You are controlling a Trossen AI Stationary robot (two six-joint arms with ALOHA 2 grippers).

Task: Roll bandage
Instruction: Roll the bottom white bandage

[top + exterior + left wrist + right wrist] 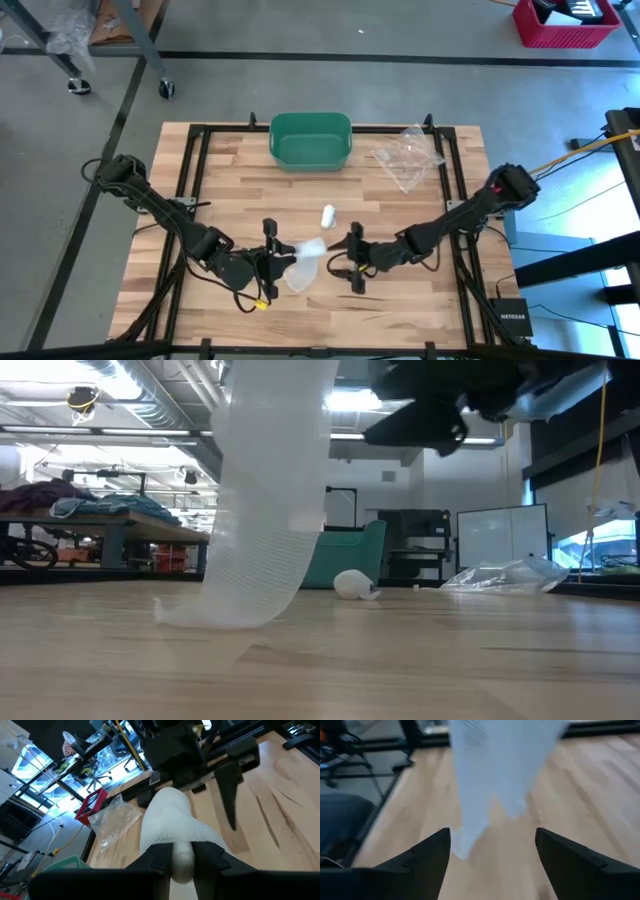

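Observation:
A white gauze bandage (305, 262) hangs as a loose strip in the middle of the table, and my left gripper (278, 258) is shut on its rolled end. In the low view the strip (262, 510) drops from above, and its lower end (215, 615) lies on the wood. My right gripper (340, 256) stands open just to the right of the strip and faces it. In the right wrist view the strip (495, 770) hangs ahead of its spread fingers (492, 845), untouched. A second small white roll (327, 214) lies farther back. My left gripper pinches the bandage's rolled end (182, 865) between its two fingers (160, 860), coming nearly level from the table's left. The roll is lifted clear. The loose strip (170, 820) runs forward from it and hangs slack down to the table.
A green bin (310, 140) stands at the far middle of the table, and a clear plastic bag (408, 155) lies at the far right. The black frame rails (195, 170) run along both sides. Bare wood lies in front of the grippers.

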